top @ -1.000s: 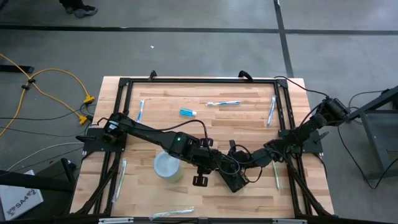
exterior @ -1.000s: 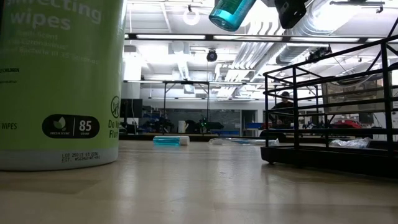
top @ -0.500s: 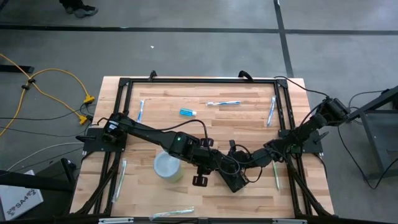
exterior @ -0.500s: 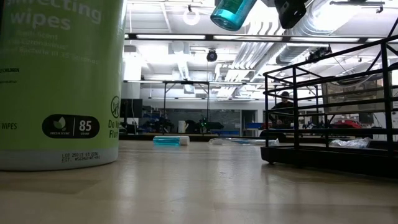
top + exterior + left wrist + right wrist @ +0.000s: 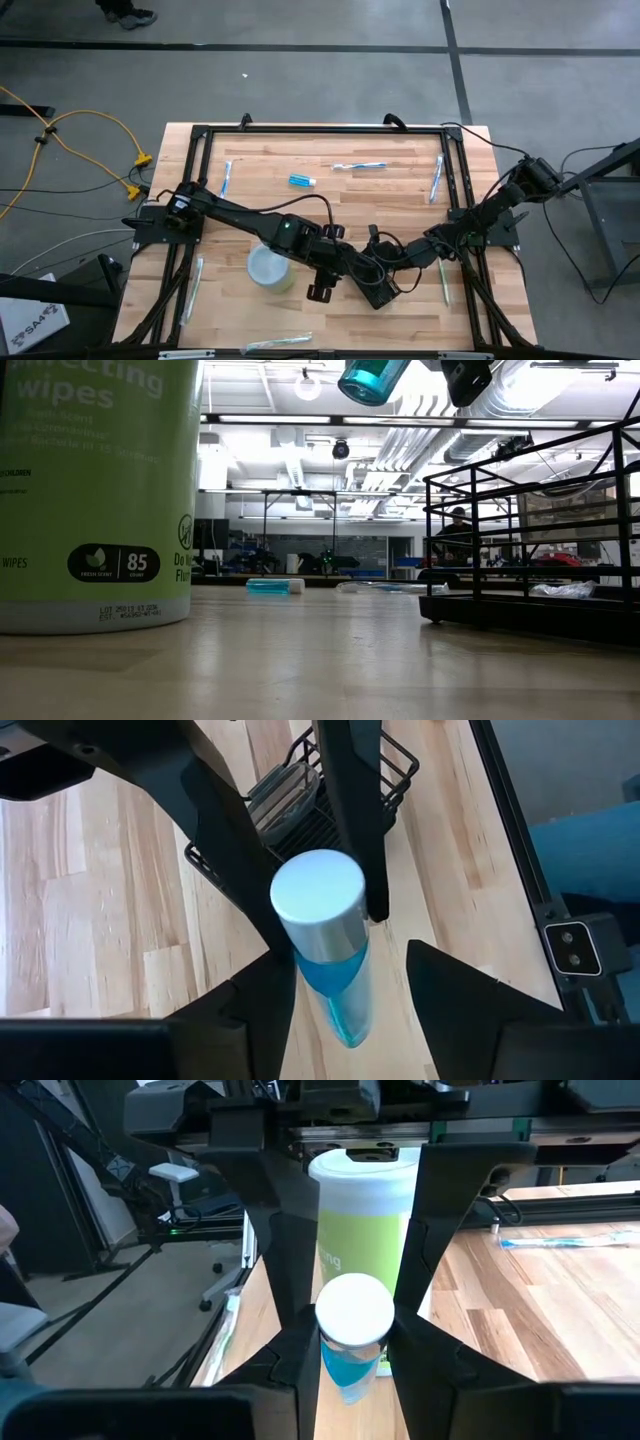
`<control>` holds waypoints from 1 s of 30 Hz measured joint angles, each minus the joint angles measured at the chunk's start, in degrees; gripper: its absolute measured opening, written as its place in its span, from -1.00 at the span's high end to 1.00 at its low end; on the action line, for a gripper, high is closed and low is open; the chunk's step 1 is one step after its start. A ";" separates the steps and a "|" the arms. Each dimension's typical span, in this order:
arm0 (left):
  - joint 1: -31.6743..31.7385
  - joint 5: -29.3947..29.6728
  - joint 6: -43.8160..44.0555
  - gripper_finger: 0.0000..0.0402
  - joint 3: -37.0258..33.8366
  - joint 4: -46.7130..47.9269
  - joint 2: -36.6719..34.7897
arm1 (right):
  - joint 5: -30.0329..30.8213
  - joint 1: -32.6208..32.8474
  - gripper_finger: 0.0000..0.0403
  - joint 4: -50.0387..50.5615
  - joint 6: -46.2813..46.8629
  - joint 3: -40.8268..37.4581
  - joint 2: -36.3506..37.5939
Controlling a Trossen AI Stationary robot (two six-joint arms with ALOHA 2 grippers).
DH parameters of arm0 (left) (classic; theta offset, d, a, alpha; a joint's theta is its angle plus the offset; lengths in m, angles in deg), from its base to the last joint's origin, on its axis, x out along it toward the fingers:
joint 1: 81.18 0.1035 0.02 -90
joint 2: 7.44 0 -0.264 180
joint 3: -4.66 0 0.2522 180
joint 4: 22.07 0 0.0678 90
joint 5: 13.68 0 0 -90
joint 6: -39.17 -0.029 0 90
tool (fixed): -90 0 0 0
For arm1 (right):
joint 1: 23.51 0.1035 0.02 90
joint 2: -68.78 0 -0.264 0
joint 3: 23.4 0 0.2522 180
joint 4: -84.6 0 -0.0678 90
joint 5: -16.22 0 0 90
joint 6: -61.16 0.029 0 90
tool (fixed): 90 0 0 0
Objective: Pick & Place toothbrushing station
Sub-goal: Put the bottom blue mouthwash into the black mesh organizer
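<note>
left gripper (image 5: pixel 345 960) is spreading wider, now standing clear of the blue bottle (image 5: pixel 318 905) | right gripper (image 5: pixel 355 1315) is clamping it | left should be backing straight away, not brushing it

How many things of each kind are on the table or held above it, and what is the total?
Toothbrushes: 6
Small blue tube: 1
Wipes canister: 1
Black wire rack: 1
Bottle of blue liquid, gripped by the right gripper, with the left gripper open around it: 1
Total: 10
</note>
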 joint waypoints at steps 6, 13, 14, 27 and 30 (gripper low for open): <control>0.03 0.22 0.28 0.06 0.04 0.46 0.02 | 0.17 0.78 0.54 -0.03 -0.13 0.00 0.00; 0.07 0.23 0.52 0.06 0.07 0.79 0.02 | 0.42 2.11 0.54 -0.04 -0.20 0.00 0.00; 0.07 0.22 0.52 0.06 0.07 0.76 0.02 | 0.68 2.39 0.54 -0.04 -0.20 0.00 0.00; -0.68 0.09 1.13 0.06 0.07 1.62 0.04 | 7.66 7.00 0.54 0.51 -1.70 0.00 0.00; -1.14 0.07 2.15 0.06 0.07 2.69 0.04 | 7.70 7.27 0.54 0.53 -1.70 0.00 0.02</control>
